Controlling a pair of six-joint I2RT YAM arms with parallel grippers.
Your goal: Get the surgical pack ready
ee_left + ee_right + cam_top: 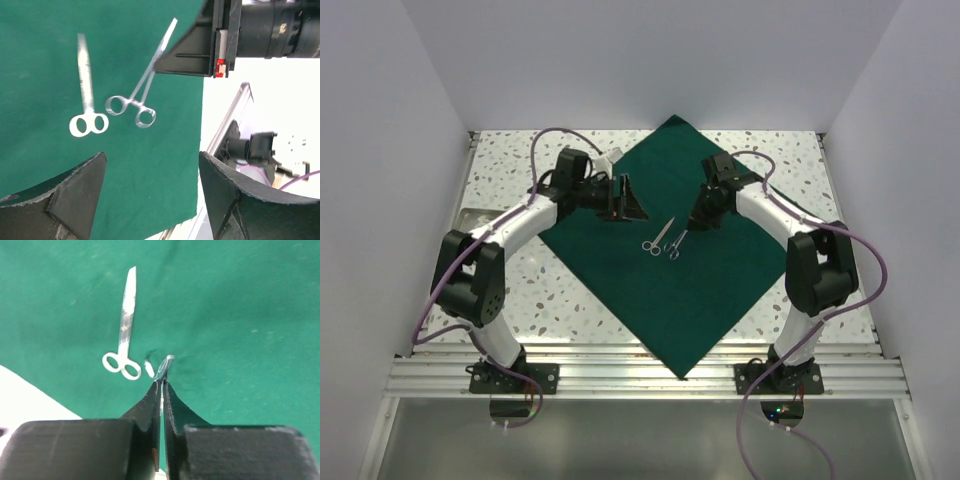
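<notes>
The dark green drape (660, 270) lies spread flat as a diamond on the table. Silver scissors (652, 240) lie at its middle, and they also show in the left wrist view (86, 90) and the right wrist view (125, 330). Silver forceps (673, 245) are beside them, rings toward me (135, 107). My right gripper (688, 230) is shut and empty above the forceps' tip end (164, 367). I cannot tell whether the forceps are lifted off the cloth. My left gripper (626, 205) is open and empty above the drape (152, 185), left of the instruments. No gauze clearly shows.
The speckled tabletop (510, 290) surrounds the drape. A small white thing (605, 160) sits by the left arm at the drape's upper left edge. A metal rail (640, 375) runs along the near edge. White walls close in on three sides.
</notes>
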